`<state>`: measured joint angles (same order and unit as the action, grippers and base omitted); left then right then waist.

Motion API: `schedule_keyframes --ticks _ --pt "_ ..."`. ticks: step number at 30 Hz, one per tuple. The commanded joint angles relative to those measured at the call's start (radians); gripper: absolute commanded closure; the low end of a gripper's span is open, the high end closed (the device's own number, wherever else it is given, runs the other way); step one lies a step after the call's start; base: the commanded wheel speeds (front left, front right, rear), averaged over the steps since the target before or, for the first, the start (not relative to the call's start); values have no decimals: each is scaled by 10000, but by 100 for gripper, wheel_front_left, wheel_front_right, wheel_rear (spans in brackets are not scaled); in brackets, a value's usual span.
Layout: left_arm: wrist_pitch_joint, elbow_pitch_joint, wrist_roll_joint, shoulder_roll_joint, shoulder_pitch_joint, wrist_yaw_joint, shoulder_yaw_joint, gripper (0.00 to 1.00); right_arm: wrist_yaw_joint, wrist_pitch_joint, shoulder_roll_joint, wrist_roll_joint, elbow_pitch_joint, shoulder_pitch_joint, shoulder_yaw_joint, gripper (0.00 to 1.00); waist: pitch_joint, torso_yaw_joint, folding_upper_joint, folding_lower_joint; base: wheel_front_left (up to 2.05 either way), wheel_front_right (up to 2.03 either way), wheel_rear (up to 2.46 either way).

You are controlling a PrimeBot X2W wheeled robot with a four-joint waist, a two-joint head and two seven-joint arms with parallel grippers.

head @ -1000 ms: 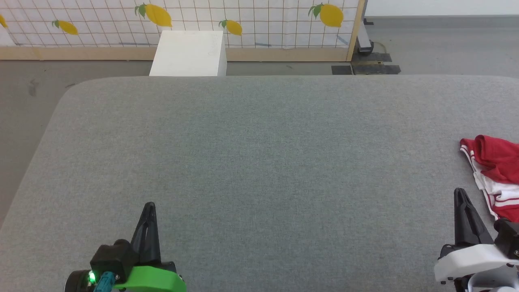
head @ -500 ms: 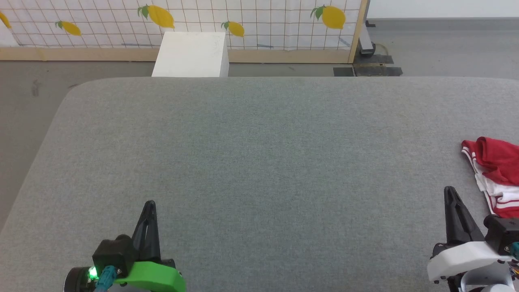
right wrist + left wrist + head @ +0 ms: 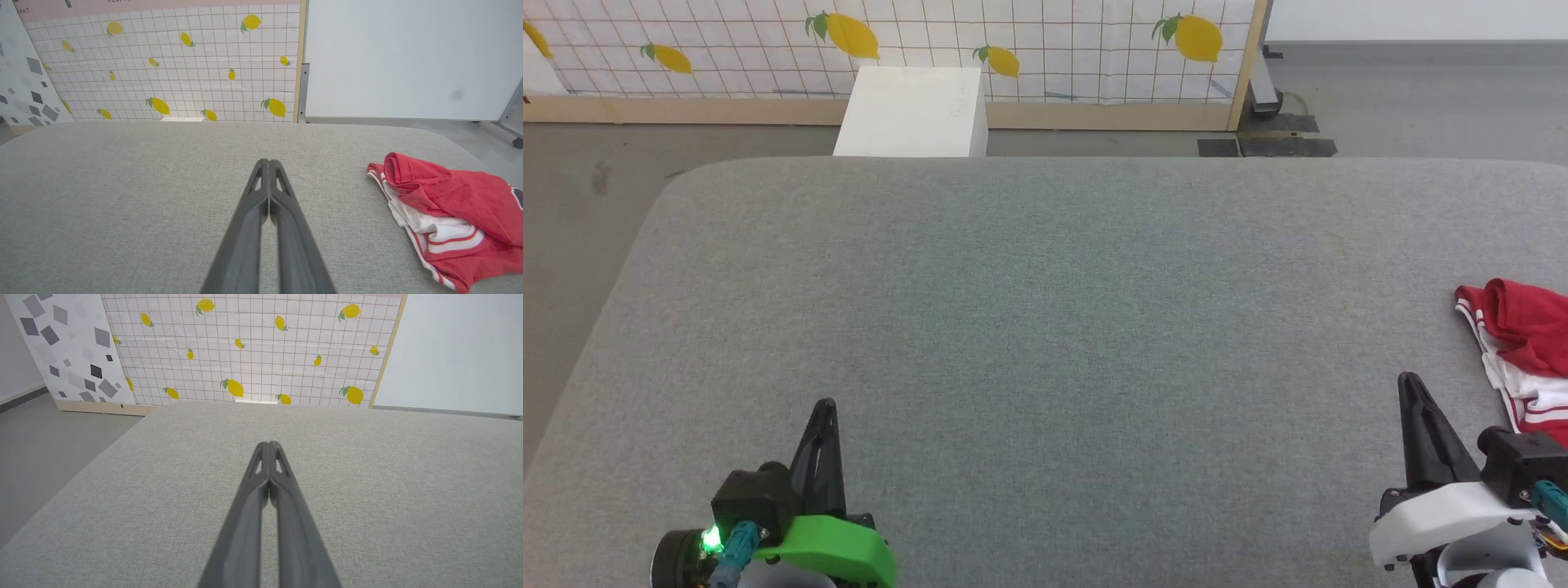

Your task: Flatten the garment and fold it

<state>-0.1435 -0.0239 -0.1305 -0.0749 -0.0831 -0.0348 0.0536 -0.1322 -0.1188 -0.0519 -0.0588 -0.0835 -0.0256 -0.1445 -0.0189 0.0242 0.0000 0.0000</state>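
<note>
Left tool (image 3: 823, 412) and right tool (image 3: 1410, 388) sit at the near corners of the head view, over a broad grey fabric-covered counter (image 3: 1045, 286) with rounded corners. Grey floor (image 3: 572, 188) runs around the counter. Beyond its far edge stands a wood-framed lemon-print panel (image 3: 1094, 49) with a grid pattern. A plain white wall (image 3: 408, 57) lies to its right, and a panel of grey shapes (image 3: 61, 347) leans to its left. A white box (image 3: 911, 110) stands on the floor between the lemon-print panel and the counter.

The garment (image 3: 1523, 327) lies crumpled at the counter's right edge, red folds on top with white fabric and red-and-white striped trim showing beneath. It is near the right tool, on that tool's right, and apart from it.

Each wrist view shows its tool's two dark fingers pressed together at the tips. Both hold nothing and point toward the far edge. The left tool is well apart from the garment.
</note>
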Motion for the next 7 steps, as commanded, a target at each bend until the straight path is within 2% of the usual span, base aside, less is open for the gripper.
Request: schedule_keyframes --ticks 1,7 --pt "50 21 208 31 199 64 -40 100 6 70 8 106 77 116 73 100 4 -5 0 0 0 0 0" --pt "171 40 303 50 254 89 -84 100 7 167 8 148 143 129 193 100 20 -26 0 0 0 0 0"
